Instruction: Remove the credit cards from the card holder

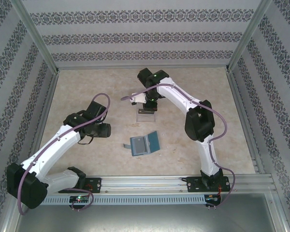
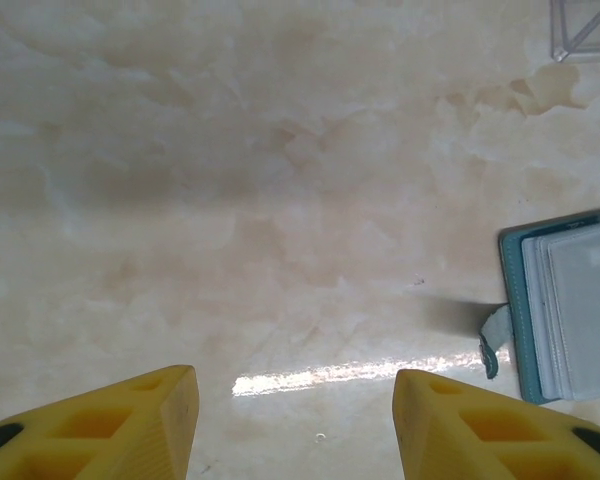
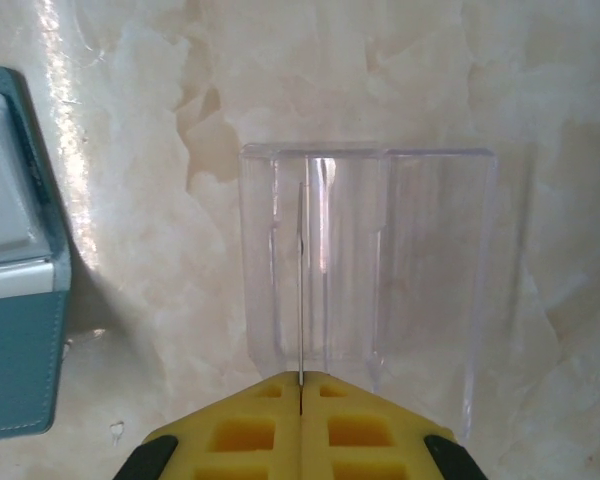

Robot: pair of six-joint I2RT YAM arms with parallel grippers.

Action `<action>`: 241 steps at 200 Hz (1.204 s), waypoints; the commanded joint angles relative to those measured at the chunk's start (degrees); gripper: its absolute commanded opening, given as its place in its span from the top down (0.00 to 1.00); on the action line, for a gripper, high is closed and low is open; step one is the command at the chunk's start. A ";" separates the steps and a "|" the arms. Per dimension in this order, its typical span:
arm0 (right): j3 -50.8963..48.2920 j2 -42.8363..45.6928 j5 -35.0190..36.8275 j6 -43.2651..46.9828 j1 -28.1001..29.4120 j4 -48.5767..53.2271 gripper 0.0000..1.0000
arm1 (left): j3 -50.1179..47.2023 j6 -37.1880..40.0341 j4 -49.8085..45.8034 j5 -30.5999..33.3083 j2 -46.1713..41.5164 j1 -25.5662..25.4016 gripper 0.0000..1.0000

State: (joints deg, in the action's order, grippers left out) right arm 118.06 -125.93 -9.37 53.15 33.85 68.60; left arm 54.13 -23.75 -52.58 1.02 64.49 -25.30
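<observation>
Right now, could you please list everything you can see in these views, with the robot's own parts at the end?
card holder: one, teal-blue with paler inside, lying open on the table between the arms.
credit card: one, seen as a thin pale edge, pinched over the clear tray; any in the holder cannot be counted.
clear tray: one, transparent plastic, on the table beyond the card holder.
table: one, beige marbled.
walls: three, patterned grey-white, around the table.
left gripper: one, yellow fingers, open and empty, over bare table beside the card holder.
right gripper: one, yellow fingers, shut on the credit card.
</observation>
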 commanded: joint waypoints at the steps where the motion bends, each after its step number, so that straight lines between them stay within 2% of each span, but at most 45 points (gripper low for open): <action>1: 3.43 -2.03 0.79 1.70 -0.73 3.35 1.00 | -1.31 1.82 1.08 2.63 -1.67 0.75 0.45; 69: 6.28 -5.93 -1.97 2.55 -0.30 6.86 1.00 | -1.74 1.78 1.27 2.89 -3.10 0.77 0.45; 123: 4.53 -6.79 -2.24 2.05 0.26 8.34 1.00 | -1.72 1.82 1.16 2.41 -2.87 0.72 0.44; 214: 3.33 -9.49 -7.75 1.88 0.34 9.76 1.00 | -1.72 2.10 1.39 1.70 -2.28 0.72 0.44; 241: 4.13 -10.33 -7.84 1.66 0.25 10.53 0.94 | -1.60 2.08 1.17 1.93 -2.23 0.72 0.44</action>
State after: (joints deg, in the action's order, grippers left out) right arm 121.82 -134.43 -14.68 54.39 33.89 76.05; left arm 52.99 -22.68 -52.07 2.61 62.15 -25.10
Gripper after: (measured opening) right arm 0.067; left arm 0.558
